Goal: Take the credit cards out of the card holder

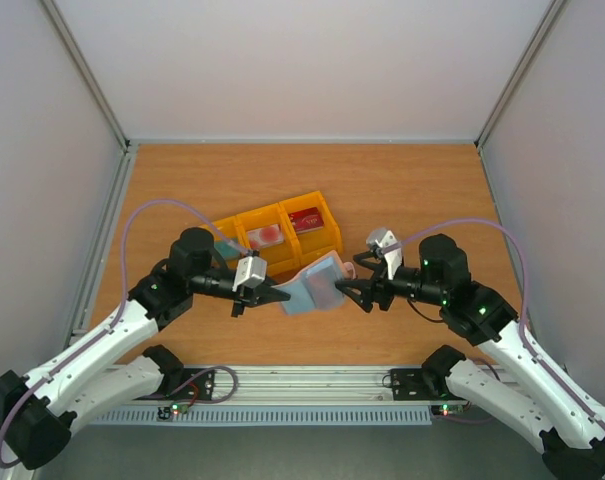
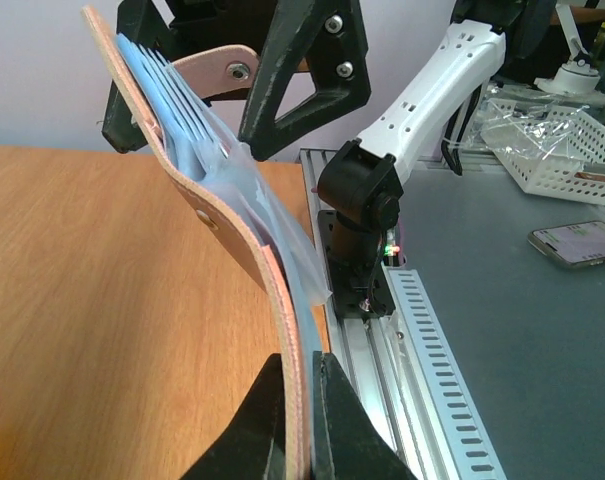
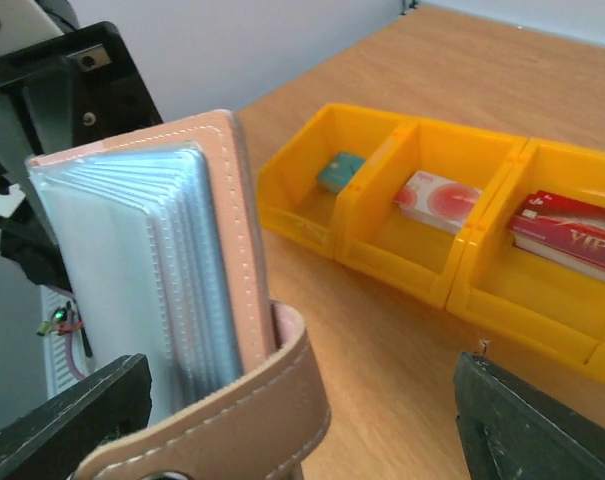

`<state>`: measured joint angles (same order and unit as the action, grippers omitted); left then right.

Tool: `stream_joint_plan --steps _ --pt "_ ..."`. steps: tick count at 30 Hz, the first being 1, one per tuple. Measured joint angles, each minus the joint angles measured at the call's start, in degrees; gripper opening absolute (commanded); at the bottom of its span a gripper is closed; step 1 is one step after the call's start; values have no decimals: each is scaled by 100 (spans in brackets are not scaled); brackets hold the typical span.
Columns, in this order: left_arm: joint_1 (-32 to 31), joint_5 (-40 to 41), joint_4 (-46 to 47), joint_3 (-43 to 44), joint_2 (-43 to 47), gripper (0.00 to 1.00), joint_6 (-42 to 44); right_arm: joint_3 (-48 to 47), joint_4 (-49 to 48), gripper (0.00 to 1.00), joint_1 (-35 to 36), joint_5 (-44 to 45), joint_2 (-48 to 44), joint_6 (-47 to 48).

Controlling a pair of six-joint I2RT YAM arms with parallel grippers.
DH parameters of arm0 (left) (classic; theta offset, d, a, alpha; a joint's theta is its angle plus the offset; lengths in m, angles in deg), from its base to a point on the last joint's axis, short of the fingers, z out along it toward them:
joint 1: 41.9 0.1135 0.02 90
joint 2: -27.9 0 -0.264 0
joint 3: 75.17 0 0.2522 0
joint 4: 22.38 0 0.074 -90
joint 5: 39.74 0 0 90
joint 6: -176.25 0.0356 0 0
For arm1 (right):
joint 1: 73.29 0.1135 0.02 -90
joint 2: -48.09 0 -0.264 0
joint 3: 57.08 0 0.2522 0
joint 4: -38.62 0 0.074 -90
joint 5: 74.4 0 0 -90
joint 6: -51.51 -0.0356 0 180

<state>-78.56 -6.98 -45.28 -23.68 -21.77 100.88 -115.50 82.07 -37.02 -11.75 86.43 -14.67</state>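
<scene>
The card holder (image 1: 317,283) is held off the table, taupe-pink outside with several pale blue-grey sleeves (image 3: 132,270) fanned open. My left gripper (image 2: 300,400) is shut on its cover edge (image 2: 294,360). My right gripper (image 3: 302,440) is open, and the holder's snap strap (image 3: 252,410) lies between its fingers without being pinched. Three stacks of cards lie in the yellow tray (image 3: 402,250): the teal stack (image 3: 340,171), the whitish-pink stack (image 3: 437,197) and the dark red stack (image 3: 572,230), one per compartment.
The yellow three-compartment tray (image 1: 282,262) sits just behind the two grippers on the wooden table. An aluminium rail (image 1: 312,380) runs along the near edge. Beyond it, in the left wrist view, are a white basket (image 2: 562,150) and a phone (image 2: 582,242).
</scene>
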Motion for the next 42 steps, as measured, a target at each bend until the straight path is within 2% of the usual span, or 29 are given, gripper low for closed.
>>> stream_joint_plan --steps 16,26,42 --pt "2 -13 0 -9 96 0 79 -367 420 83 0 310 319 304" --pt "0 -37 7 -28 96 0 55 -470 400 84 0 -699 1043 271" --pt "2 -33 319 -116 94 0 -179 -459 -516 81 22 -1759 1530 -162"
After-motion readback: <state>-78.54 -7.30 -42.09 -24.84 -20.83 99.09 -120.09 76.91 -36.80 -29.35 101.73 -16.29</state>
